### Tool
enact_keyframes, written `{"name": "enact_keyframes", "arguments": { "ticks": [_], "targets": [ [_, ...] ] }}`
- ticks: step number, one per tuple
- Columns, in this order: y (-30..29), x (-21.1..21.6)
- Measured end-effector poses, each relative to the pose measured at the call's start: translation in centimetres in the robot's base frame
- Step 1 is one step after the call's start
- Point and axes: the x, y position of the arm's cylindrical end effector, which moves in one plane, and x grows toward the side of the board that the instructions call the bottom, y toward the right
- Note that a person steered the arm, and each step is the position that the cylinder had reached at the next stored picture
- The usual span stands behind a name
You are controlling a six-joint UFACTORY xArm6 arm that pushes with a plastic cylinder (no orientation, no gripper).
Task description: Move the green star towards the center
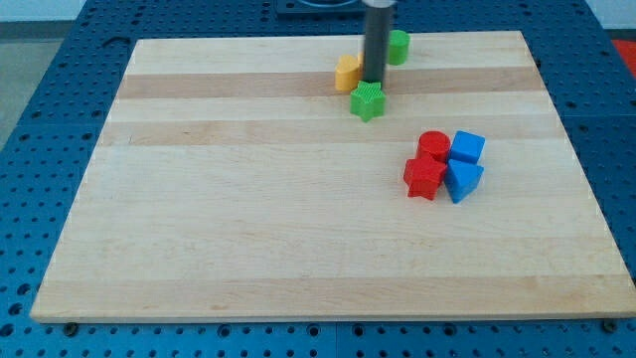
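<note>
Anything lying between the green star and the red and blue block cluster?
No. In the camera view, only bare wooden board separates the green star block from the red cylinder block. My tip touches the star's upper edge.

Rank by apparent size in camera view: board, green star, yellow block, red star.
1. Board, by far.
2. Red star, though it sits nearer the view's bottom, which may inflate it.
3. Green star.
4. Yellow block, partly hidden by the rod, so unsure.

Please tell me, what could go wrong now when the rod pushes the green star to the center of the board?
1. My tip sits at the green star's top edge, right beside the yellow block; a sideways correction could drag that block along.
2. An off-centre push may make the star slip aside, perhaps toward the red and blue blocks.
</note>
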Motion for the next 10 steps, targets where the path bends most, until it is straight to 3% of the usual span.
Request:
{"name": "enact_keyframes", "arguments": {
  "ticks": [1,5,6,7,8,9,10],
  "targets": [
    [-5.9,1.8],
    [-6.6,4.0],
    [-4.8,1.1],
    [1.9,2.1],
    [3.8,2.2],
    [4.7,4.9],
    [7.0,10.8]
  ]
}}
